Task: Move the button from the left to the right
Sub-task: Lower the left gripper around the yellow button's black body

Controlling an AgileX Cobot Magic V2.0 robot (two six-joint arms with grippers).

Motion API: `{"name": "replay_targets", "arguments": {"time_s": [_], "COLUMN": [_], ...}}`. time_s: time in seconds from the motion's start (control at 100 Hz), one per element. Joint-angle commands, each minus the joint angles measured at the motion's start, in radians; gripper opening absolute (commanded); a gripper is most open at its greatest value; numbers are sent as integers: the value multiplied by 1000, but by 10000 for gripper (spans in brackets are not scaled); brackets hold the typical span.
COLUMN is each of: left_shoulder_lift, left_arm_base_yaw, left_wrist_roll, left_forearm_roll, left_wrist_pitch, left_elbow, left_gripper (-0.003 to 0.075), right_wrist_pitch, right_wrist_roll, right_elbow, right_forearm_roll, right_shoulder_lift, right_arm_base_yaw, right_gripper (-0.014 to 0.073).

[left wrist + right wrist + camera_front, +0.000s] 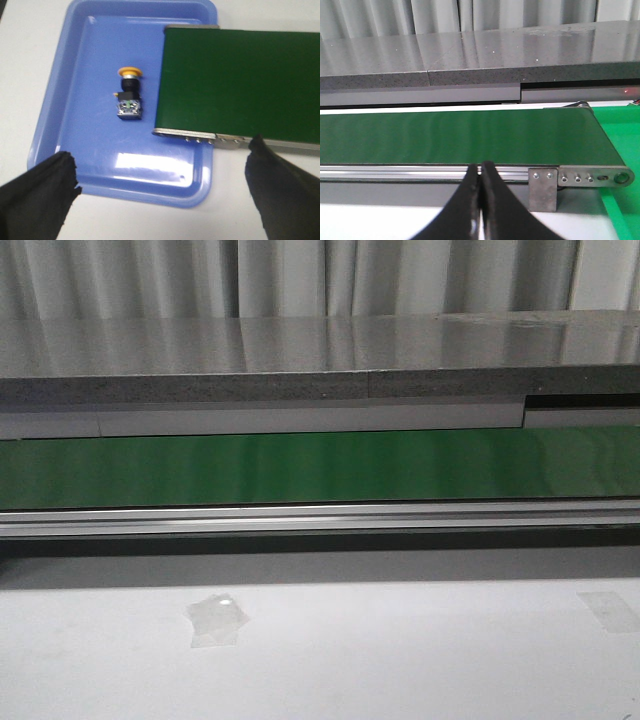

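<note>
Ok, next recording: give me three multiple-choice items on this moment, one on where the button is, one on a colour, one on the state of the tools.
1. Where does the button lie?
A. On the green belt
B. In the blue tray
C. Between the left tool's fingers

2. What colour is the button's cap?
A. Orange-yellow
B. Red
C. White

3. How do the two tools stand?
A. Both shut
B. Left shut, right open
C. Left open, right shut

Key:
1 B, it lies on its side on the blue tray, beside the end of the green belt.
2 A, the round cap is orange-yellow.
3 C, the left tool has its fingers wide apart, the right tool has its fingers pressed together.
</note>
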Motion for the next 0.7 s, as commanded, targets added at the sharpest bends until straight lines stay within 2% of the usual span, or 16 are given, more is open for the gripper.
{"name": "replay_targets", "arguments": {"time_s": [0.0,0.38,0.69], "left_shoulder_lift": [64,460,680], "left_arm_base_yaw": [50,207,224], "left_wrist_roll": [-14,-10,11], "left_forearm_roll": [14,-10,-56], "left_wrist_pitch": [-94,-196,-203], "left_elbow": [-73,-284,-346], "left_gripper": [652,652,652], "right_wrist_pitch": [-81,-81,-81], "right_wrist_roll": [-3,-3,-3], "right_elbow": [-15,-15,-15], "right_forearm_roll": [2,2,2], "right_shoulder_lift": [-20,-20,-20], "right_arm_base_yaw": [3,3,3], "right_gripper": [-68,-68,-68]}}
